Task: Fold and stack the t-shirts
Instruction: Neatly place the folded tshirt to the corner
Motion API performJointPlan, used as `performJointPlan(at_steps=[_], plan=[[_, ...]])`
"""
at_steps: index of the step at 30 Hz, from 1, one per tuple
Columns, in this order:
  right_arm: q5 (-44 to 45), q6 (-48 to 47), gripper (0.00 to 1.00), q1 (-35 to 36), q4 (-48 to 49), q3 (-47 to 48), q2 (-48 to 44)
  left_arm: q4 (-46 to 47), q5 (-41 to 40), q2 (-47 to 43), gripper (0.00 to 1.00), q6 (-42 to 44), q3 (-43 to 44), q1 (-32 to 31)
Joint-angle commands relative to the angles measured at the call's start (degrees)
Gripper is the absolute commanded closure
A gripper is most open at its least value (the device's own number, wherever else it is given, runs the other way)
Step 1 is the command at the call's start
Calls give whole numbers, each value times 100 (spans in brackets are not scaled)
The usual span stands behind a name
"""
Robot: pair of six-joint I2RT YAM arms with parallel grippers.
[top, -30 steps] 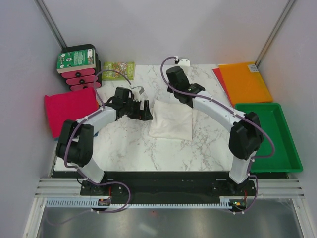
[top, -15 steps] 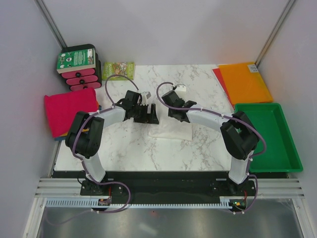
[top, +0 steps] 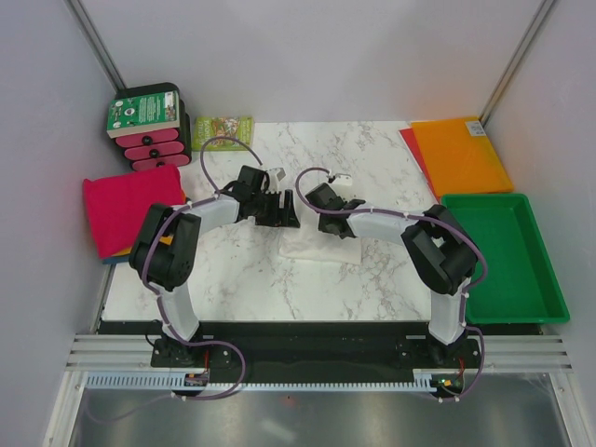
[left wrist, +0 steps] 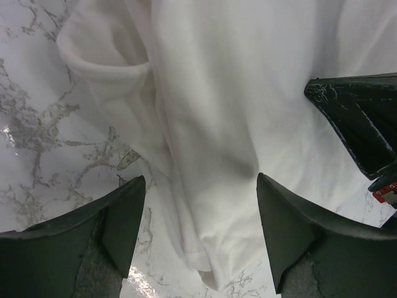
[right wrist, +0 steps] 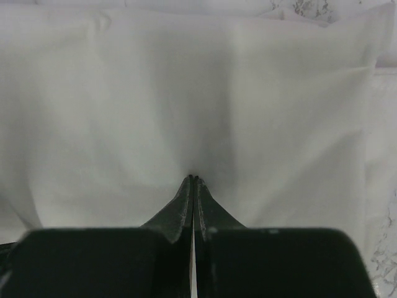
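Observation:
The white t-shirt (top: 321, 244) lies folded near the table's middle. My left gripper (top: 284, 212) is open at its left edge; in the left wrist view the gripper (left wrist: 201, 217) has a finger on each side of the shirt's (left wrist: 236, 93) folded hem. My right gripper (top: 326, 222) is shut, and in the right wrist view the gripper (right wrist: 194, 180) presses its tips into the white cloth (right wrist: 186, 93), dimpling it, with nothing seen between them. A folded magenta t-shirt (top: 130, 207) tops the pile at the left edge, with orange and blue edges (top: 116, 253) below it.
A green tray (top: 503, 256) sits at the right, with a flat orange sheet (top: 459, 154) behind it. A black and pink box stack (top: 149, 126) and a green packet (top: 222, 130) stand at the back left. Walls close in on both sides.
The right arm came down from the back onto the white shirt's top. The left gripper moved right to the shirt's left edge, its jaws narrowing a little.

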Motion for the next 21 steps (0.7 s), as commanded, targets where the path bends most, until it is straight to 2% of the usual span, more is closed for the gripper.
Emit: performJointPlan(at_steps=[1,2,4,12,15,16,19,20,21], plan=[[-64,223,100,1,173,-212,-125,-372,-162,264,23,-102,-130,-88],[-64,232,100,1,190,-230,-142,-390,-136,264,32,-84,-156,-88],[-73,250,100,1,208,-291,-178,-478,-92,325,38,-31,-165,-105],[-90,224,100,-8,208,-266,-169,-575,-83,527,39,30,-271,-97],[-108,258,100,1,208,-248,-134,-636,-118,607,47,65,-253,-97],[-134,267,100,1,225,-248,-125,-654,-118,624,51,83,-253,-96],[-178,285,100,1,252,-274,-116,-759,-39,686,74,144,-218,-105],[-187,276,100,1,261,-291,-116,-812,-48,721,98,171,-192,-105],[-178,259,100,1,269,-292,-116,-882,-65,712,98,214,-131,-114]])
